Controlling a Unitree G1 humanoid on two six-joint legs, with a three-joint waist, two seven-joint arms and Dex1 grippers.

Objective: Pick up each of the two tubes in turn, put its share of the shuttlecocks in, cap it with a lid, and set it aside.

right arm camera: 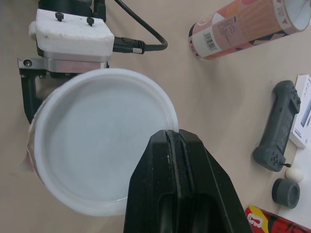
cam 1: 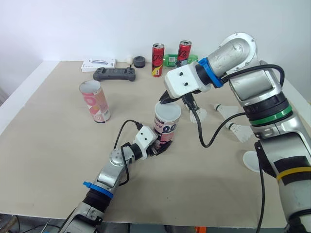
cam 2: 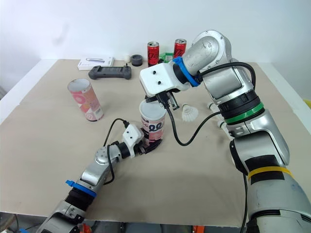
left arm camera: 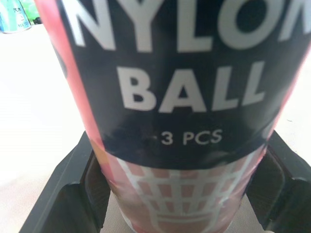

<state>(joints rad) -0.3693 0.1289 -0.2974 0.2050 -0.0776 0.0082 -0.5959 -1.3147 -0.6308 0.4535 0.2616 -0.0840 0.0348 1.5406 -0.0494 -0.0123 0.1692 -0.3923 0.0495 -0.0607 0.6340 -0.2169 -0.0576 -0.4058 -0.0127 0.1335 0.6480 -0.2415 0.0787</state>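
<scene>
White lid (right arm camera: 102, 141) tops tube (left arm camera: 170, 97); left wrist view reads "3 PCS".

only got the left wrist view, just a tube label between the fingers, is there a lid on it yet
Observer: Yes. A white lid sits on the mouth of the tube, and the right end effector is pinching its rim.
Operator: any shuttlecocks outside it
Observer: Three shuttlecocks lie loose on the table, on the robot's right.
</scene>
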